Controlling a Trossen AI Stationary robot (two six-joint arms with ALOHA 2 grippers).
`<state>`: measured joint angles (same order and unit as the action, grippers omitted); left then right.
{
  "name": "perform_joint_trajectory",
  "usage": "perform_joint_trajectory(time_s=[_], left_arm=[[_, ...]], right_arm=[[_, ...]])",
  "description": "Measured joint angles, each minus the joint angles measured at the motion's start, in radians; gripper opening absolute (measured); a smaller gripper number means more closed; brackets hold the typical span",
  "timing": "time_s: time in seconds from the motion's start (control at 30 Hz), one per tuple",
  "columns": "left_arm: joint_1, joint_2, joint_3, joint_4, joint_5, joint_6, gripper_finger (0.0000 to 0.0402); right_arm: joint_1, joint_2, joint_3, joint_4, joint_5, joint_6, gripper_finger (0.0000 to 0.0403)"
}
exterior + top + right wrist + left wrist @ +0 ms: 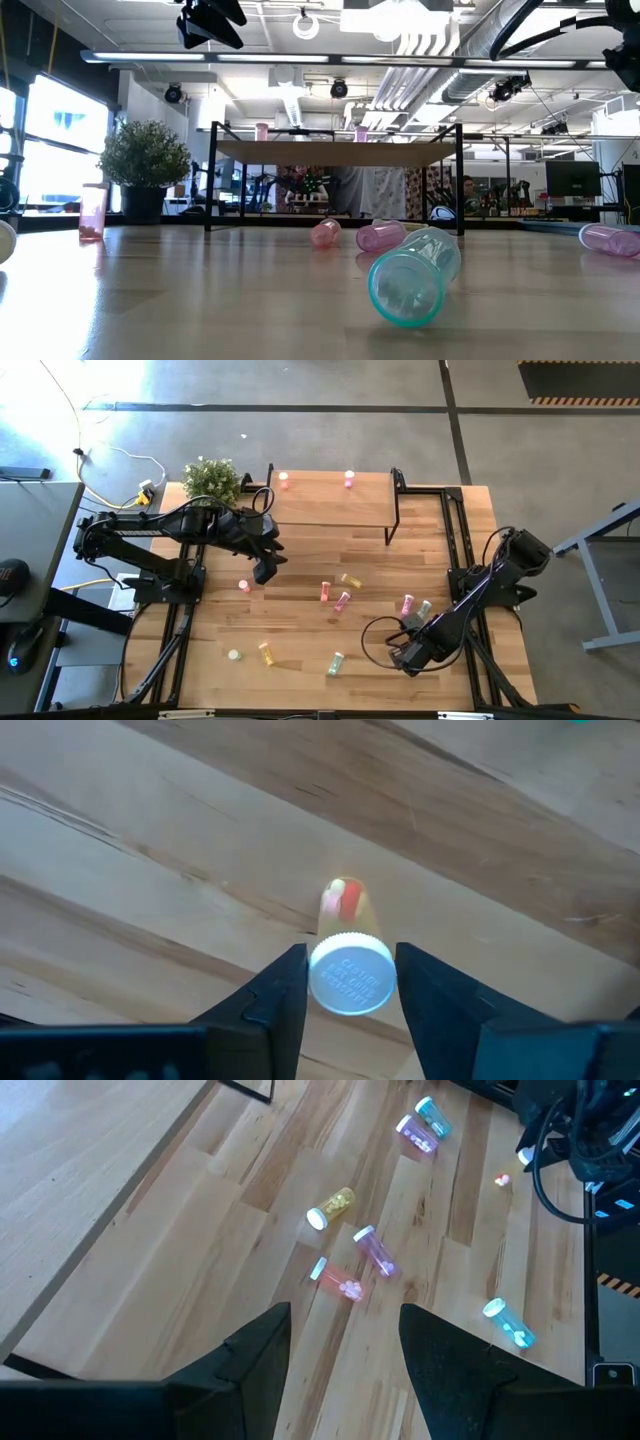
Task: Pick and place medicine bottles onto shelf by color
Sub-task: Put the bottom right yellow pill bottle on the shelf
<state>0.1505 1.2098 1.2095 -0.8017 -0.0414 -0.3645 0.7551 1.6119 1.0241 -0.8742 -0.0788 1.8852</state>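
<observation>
The tabletop [300, 660] is made of pale wood planks with visible grain and seams, and the shelf [330, 500] standing at its far edge has a smooth light-wood rectangular top on thin black metal legs. A small bushy potted plant [211, 480] is sitting just beside the shelf's left end.

The medicine bottles are small translucent plastic cylinders with flat round caps. Two are standing upright on the shelf: a salmon-red one [284, 480] near its left end and a pink one [349, 479] toward its right. In the high view nine more are showing on the tabletop in front of the shelf: a salmon-red one [244, 586] upright, and lying on their sides a yellow one [351, 580], a red one [325, 592], a pink one [343, 602], a pink [407, 605] and a mint-green one [424, 609] side by side, a second yellow one [267, 653], a second mint-green one [336, 663] and a pale capped one [234, 656].

The left gripper [265, 565] is hovering just in front of the shelf's left end, its dark fingers [255, 1360] spread with nothing between them.

The right gripper [405, 657] is lying low over the tabletop, well in front of the shelf's right end. Its fingers [285, 985] are standing either side of a white-capped bottle [350, 960] with red contents, close against the ribbed cap; whether they are pinching it cannot be told.
</observation>
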Motion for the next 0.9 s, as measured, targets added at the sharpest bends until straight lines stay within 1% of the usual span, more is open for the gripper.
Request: perform_joint_trajectory(time_s=[0.17,0.27,0.43,0.57,0.67,0.9], left_arm=[[0.0,0.0,0.0,0.0,0.0,0.0,0.0179],[0.0,0.0,0.0,0.0,0.0,0.0,0.0179],[0.001,0.0,0.0,0.0,0.0,0.001,0.0179],[0.007,0.0,0.0,0.0,0.001,0.019,0.0179],[0.026,0.0,0.0,0.0,0.004,0.022,0.0179],[0.098,0.0,0.0,0.0,0.008,0.104,0.0179]], right_arm=[[-0.002,0.0,0.0,0.001,-0.001,0.0,0.0112],[-0.002,-0.001,0.0,0.001,-0.002,0.0,0.0103],[-0.004,-0.002,0.011,0.003,-0.002,0.002,0.0105],[-0.023,-0.003,0.045,0.002,-0.002,-0.01,0.0105],[-0.051,-0.003,0.084,-0.003,0.012,-0.042,0.0105],[-0.151,-0.003,0.184,-0.009,0.07,-0.161,0.0105]])
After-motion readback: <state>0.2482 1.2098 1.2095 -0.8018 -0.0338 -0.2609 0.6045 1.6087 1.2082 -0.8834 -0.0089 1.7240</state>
